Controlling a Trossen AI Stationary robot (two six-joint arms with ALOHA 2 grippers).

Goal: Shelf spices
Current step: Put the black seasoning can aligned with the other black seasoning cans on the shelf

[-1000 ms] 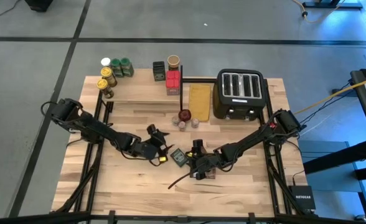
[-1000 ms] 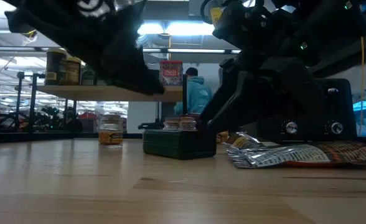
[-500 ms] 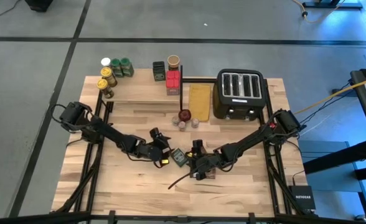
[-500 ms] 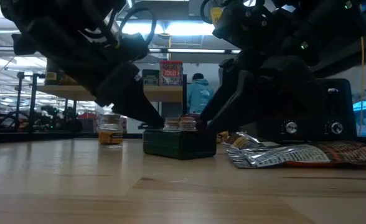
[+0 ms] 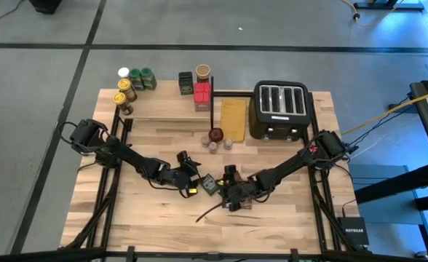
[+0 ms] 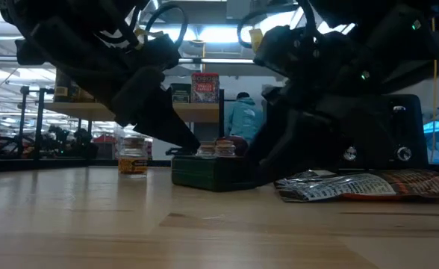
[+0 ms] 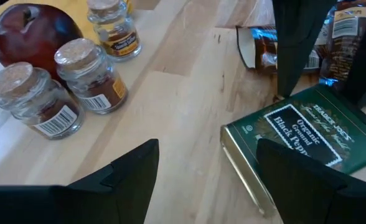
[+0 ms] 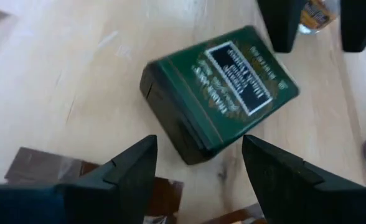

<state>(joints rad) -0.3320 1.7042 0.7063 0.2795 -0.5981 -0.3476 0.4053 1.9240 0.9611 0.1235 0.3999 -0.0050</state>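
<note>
Your left gripper (image 5: 194, 180) has dropped and now sits just beside the flat green black-pepper tin (image 5: 209, 184), jaws spread, holding nothing. The right gripper (image 5: 223, 193) is on the tin's opposite side, also spread and empty. The tin lies flat on the tabletop, well short of the raised light-wood shelf (image 5: 167, 105). Expect a pickup next.

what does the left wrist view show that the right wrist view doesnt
Only the left wrist view: a dark red apple-like object. Only the right wrist view: the green tin's hinged end. Both: the green black pepper tin lying flat on the wooden tabletop, with each open hand facing it.
</note>
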